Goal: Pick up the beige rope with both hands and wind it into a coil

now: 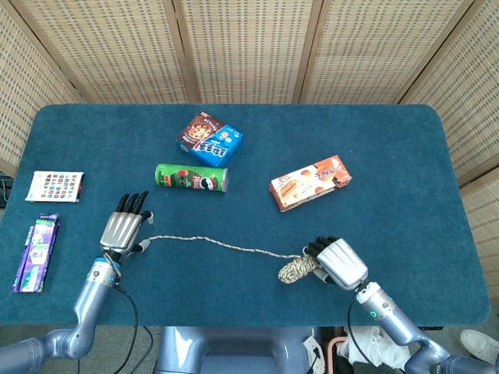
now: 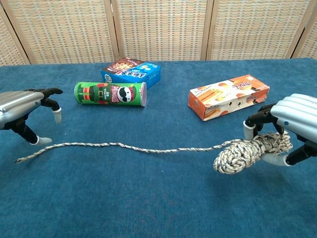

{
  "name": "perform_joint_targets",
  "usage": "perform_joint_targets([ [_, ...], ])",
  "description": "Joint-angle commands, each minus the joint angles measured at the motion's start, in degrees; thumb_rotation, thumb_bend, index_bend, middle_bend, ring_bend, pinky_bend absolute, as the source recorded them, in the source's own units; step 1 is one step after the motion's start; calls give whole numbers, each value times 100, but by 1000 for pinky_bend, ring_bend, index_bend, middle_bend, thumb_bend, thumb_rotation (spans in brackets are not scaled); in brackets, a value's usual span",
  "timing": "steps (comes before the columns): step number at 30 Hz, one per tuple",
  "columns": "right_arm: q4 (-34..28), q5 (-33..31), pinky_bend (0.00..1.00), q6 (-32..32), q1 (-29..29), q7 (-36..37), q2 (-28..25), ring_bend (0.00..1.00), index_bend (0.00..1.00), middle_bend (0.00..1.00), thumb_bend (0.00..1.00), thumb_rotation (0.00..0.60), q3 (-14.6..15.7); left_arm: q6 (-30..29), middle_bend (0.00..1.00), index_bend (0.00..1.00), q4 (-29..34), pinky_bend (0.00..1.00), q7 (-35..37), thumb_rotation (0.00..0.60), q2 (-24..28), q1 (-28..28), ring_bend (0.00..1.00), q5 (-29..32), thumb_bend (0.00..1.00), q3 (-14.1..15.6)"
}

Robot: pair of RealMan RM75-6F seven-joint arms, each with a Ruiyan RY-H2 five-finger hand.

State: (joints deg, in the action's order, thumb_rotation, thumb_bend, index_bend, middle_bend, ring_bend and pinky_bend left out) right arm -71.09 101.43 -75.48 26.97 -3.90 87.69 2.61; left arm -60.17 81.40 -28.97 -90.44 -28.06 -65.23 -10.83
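Taking the green chip can [image 1: 191, 178] as landmark: the left hand [image 1: 123, 231] hovers below and left of it, fingers spread and empty, above the loose end of the beige rope [image 2: 124, 146]. The rope runs rightward across the table [image 1: 390, 140] to a wound bundle, which the right hand [image 2: 292, 130] grips, well right of the can.

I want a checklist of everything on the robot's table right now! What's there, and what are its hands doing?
Surface: blue cloth table.
Job's things: beige rope, one end wound into a bundle, the rest lying stretched out leftward.
Clutter: green chip can on its side, blue snack box, orange box, white card, purple packet.
Hands: right hand holds the rope bundle; left hand hovers open over the loose end.
Cables: black cable below the table's front edge.
Surroundings: woven screens behind.
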Motion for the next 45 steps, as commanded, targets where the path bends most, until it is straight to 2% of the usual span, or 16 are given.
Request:
perform_joint_targets([
  [1,-12,-2,567,-5,-2,2,-12,406,587,611,432,600,2,92,0,459,-69,0,-113,600,-96,-89,0,199,281,-7],
  [5,-25,-7,567,3,2,0,-19,406,587,611,432,600,7,190,0,469,-95,0,-206,600,-121,-152,0,406,319,19],
  [11,6,-2,567,31,20,14,-3,406,587,611,432,600,23,332,0,494,-130,0,-270,600,-157,-251,0,696,323,48],
  [18,4,-1,567,31,25,-9,11,406,587,611,433,600,31,371,0,494,-290,0,-149,600,-307,-334,0,817,325,90],
  [22,18,-16,567,42,28,1,15,406,587,611,434,600,29,428,0,496,-336,0,-70,600,-367,-373,0,908,364,101],
  [38,33,-30,567,40,38,37,9,406,587,611,434,600,33,472,0,515,-419,0,-244,600,-461,-530,0,1263,380,169],
  [45,42,-44,567,32,44,77,0,406,587,612,434,600,24,479,0,578,-466,0,-295,600,-506,-600,0,1373,415,202],
])
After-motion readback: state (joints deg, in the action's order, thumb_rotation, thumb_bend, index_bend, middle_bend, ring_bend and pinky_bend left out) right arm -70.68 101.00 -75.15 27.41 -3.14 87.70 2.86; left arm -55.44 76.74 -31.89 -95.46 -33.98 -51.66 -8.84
